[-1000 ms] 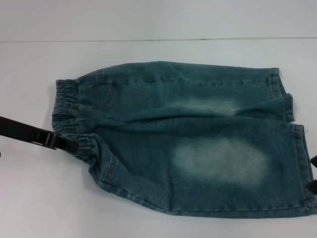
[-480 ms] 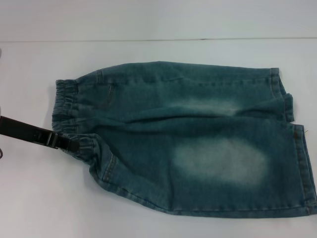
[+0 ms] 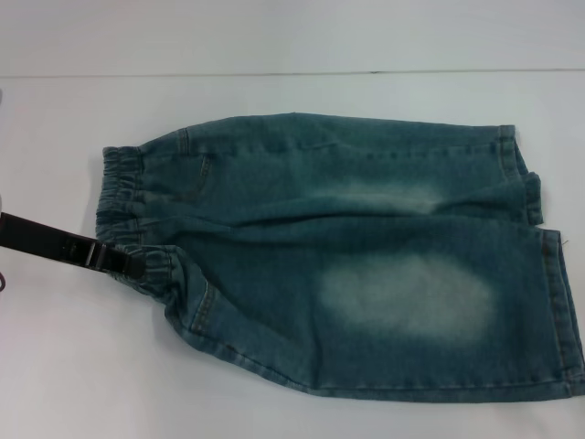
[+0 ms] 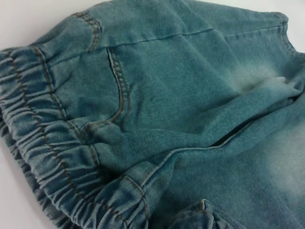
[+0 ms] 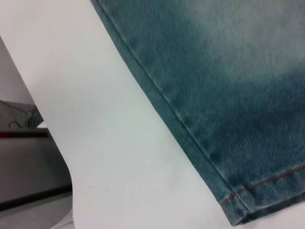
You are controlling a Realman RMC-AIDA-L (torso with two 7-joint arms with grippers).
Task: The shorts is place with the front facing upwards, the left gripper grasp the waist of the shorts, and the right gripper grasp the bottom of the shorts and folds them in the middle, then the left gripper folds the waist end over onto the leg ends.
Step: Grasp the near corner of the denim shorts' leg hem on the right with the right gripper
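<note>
Gripping waist [image 3: 123, 197]: left end effector [image 3: 135, 266]

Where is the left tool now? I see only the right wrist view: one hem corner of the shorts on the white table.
Observer: The left tool is at the waist, at its corner nearer the robot.
Operator: Does the head view show the right tool?
Observer: No; no tool shows at the leg ends.
Operator: How do the shorts lie?
Observer: Flat, waist to the robot's left, leg ends to its right.
</note>
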